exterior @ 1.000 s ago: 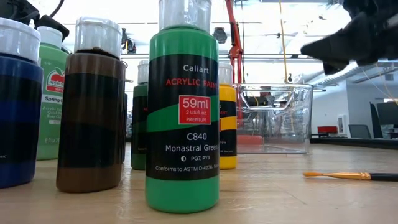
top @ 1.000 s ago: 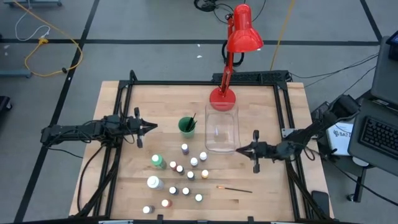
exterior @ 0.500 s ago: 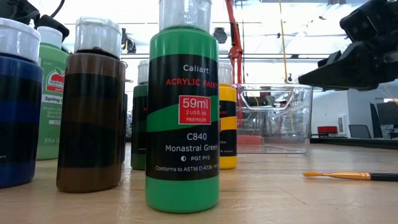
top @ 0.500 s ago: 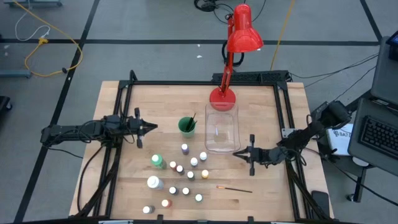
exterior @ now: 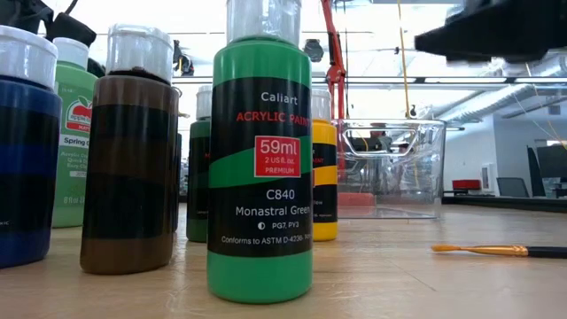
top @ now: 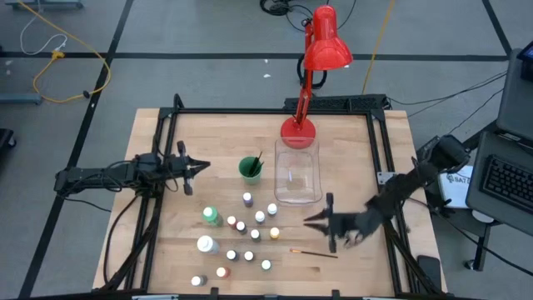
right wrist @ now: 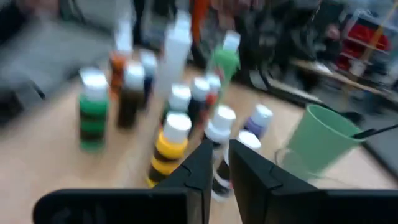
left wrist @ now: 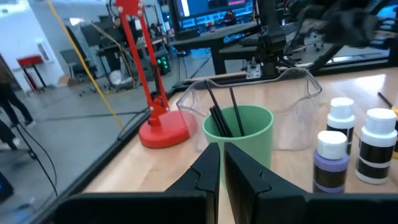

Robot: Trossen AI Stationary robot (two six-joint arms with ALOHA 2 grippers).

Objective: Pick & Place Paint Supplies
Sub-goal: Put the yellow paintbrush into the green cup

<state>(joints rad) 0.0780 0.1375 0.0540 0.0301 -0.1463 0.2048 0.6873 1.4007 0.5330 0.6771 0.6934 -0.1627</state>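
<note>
While the left gripper waits shut left of the green cup, the right gripper, fingers nearly closed and empty, hangs above the table just beside a brush. The bottles stand clustered in front of the cup and the clear bin. Other brushes stand in the cup.

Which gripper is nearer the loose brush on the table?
The right gripper: it hangs just above the brush, beside the bin's front. The left gripper waits across the table, beyond the bottles, by the green cup.
</note>
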